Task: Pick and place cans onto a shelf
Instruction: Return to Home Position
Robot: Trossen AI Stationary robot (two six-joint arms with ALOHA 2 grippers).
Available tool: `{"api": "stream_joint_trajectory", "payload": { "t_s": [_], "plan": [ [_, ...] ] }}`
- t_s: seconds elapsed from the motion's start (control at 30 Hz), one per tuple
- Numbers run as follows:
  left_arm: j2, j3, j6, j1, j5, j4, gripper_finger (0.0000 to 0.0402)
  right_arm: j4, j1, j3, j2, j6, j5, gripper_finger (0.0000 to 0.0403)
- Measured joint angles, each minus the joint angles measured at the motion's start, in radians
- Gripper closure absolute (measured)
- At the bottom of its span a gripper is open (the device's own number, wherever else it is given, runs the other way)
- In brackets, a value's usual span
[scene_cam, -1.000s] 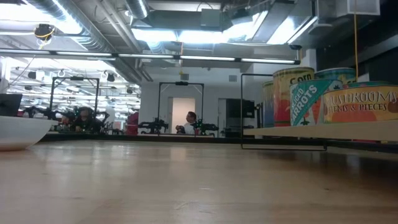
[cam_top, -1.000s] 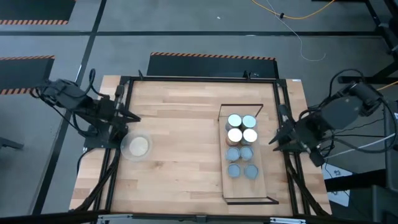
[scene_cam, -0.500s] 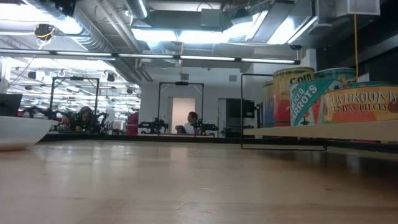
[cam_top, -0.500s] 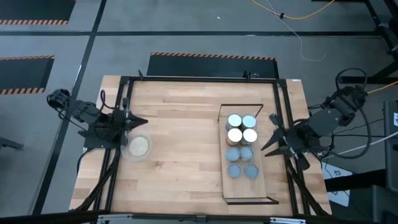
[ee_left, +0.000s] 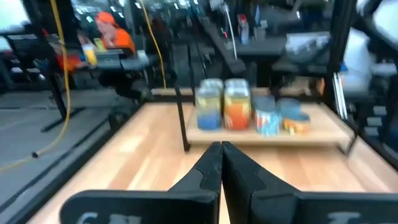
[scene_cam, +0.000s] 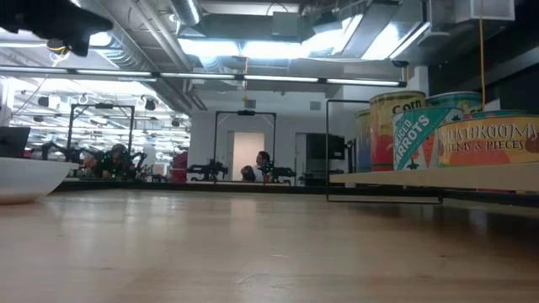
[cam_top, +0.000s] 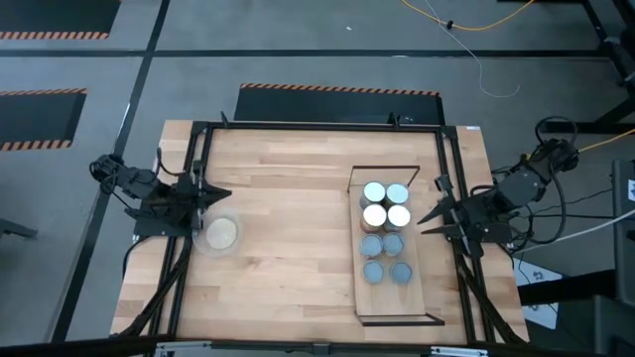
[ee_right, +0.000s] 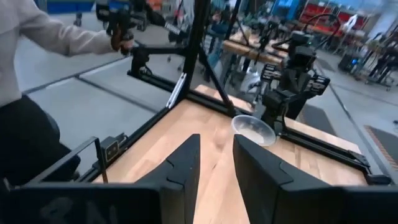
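My left end effector (cam_top: pixel 210 194) is moving in the air above the left edge of the tabletop (cam_top: pixel 288 198), about halfway along that edge. Its two fingers are pressed together and they hold nothing. Lower down beside it, near the same left edge, stands the clear round dish (cam_top: pixel 218 234).

My right end effector (cam_top: pixel 429 224) is above the right edge of the tabletop, also about halfway along. Its fingers stand apart with a clear gap and nothing between them, and they point toward the shelf (cam_top: pixel 389 303).

The shelf lies on the right part of the tabletop, with its long side parallel to the right edge. On it the cans (cam_top: pixel 374 215) stand upright in two rows of four, eight in all, close to each other. The four with shiny white-silver tops are nearer the far edge of the tabletop, the edge away from the low camera. The four with dull blue-grey tops come after them, toward the near edge. From the low view I can read corn, carrots and mushrooms on some labels.

Beyond the tabletop a person (ee_right: pixel 25 74) in a light sleeve shows in the right wrist view.
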Motion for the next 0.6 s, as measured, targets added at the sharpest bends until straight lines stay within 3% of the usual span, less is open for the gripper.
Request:
{"api": "stream_joint_trajectory", "payload": {
  "t_s": [0.33, 0.6],
  "plan": [
    [0.000, -0.112, 0.000, 0.033, -0.018, 0.108, 0.0398, 0.239, 0.000, -0.313, -0.265, -0.002, 0.004, 0.0302],
    [0.000, -0.215, 0.018, 0.099, -0.018, 0.262, 0.0397, 0.405, 0.000, -0.517, -0.401, -0.005, 0.089, 0.0302]
  ]
}}
